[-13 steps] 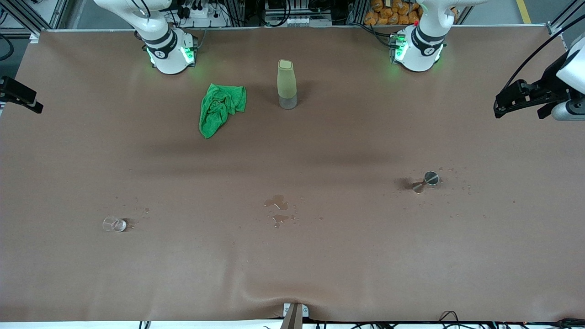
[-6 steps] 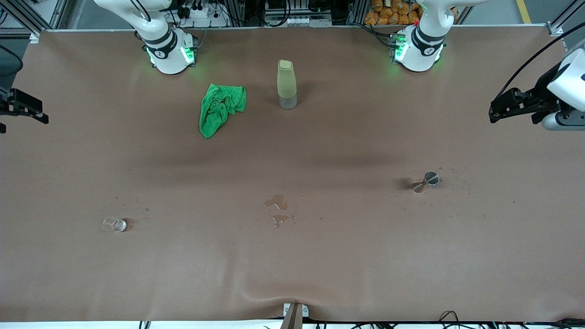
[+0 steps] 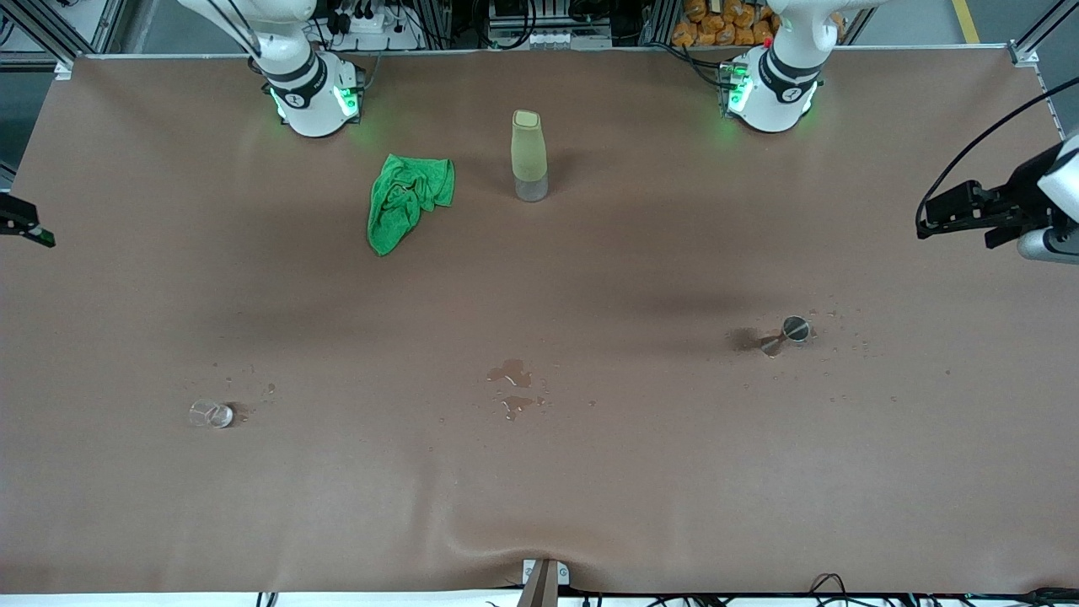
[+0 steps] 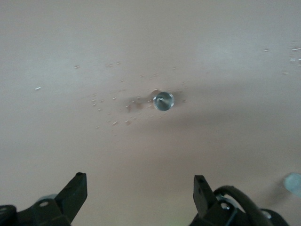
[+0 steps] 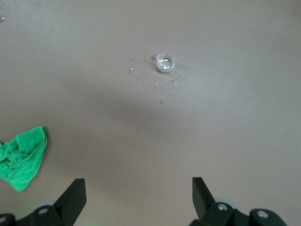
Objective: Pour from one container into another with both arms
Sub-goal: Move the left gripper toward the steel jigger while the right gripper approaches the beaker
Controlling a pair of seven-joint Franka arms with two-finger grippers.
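Observation:
A small metal jigger [image 3: 788, 332] stands on the brown table toward the left arm's end, with droplets around it; the left wrist view looks down on the jigger [image 4: 163, 100]. A small clear glass [image 3: 211, 413] stands toward the right arm's end and shows as a clear glass [image 5: 165, 62] in the right wrist view. My left gripper [image 3: 927, 221] hangs open and empty over the table's left-arm end, apart from the jigger; its own view shows the left gripper [image 4: 140, 188] with jaws wide. My right gripper [image 3: 34, 232] is at the table's other end, open and empty, as the right gripper [image 5: 138, 190] shows.
A tall olive bottle [image 3: 528, 156] stands upright between the two arm bases, beside a crumpled green cloth [image 3: 405, 200]. A small puddle [image 3: 510, 384] lies mid-table, between glass and jigger. The table cover [image 3: 539, 523] bulges at its front edge.
Both grippers have slid lower in the front view and the right one outward toward its end of the table; less of the right one shows now. Nothing on the table has moved.

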